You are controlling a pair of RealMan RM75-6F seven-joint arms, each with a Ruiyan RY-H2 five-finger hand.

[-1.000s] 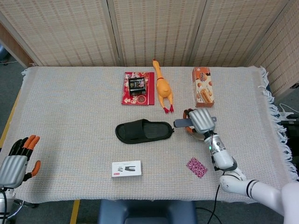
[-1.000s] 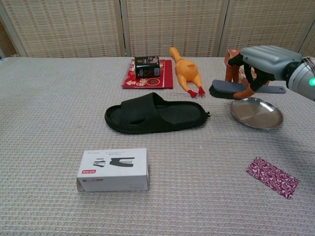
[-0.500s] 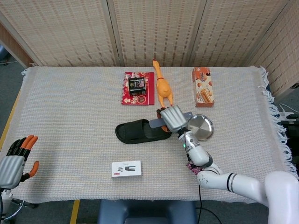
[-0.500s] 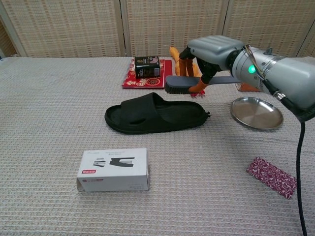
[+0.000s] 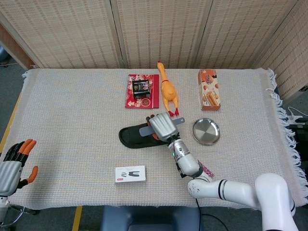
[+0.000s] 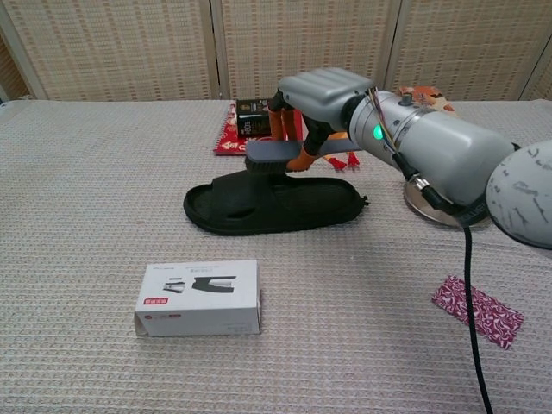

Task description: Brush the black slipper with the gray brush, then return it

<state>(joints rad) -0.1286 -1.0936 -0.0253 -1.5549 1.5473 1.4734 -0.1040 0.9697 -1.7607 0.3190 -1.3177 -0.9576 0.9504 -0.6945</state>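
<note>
The black slipper (image 6: 259, 207) (image 5: 132, 136) lies flat near the table's middle, toe end pointing left. My right hand (image 6: 310, 103) (image 5: 162, 126) grips the gray brush (image 6: 280, 152) (image 5: 146, 130) by its handle and holds it level over the slipper's strap, bristles down and touching or just above it. My left hand (image 5: 12, 166) hangs off the table's left front corner with its fingers spread and nothing in it; the chest view does not show it.
A silver plate (image 6: 435, 207) (image 5: 206, 131) sits right of the slipper. Behind stand a yellow rubber chicken (image 5: 167, 88), a red book with a black box (image 5: 142, 90) and a snack box (image 5: 209, 89). In front lie a white carton (image 6: 199, 297) and a patterned sachet (image 6: 477, 310).
My right hand has carried the brush leftward from above the plate to over the slipper's strap. The left hand has stayed about where it was at the table corner.
</note>
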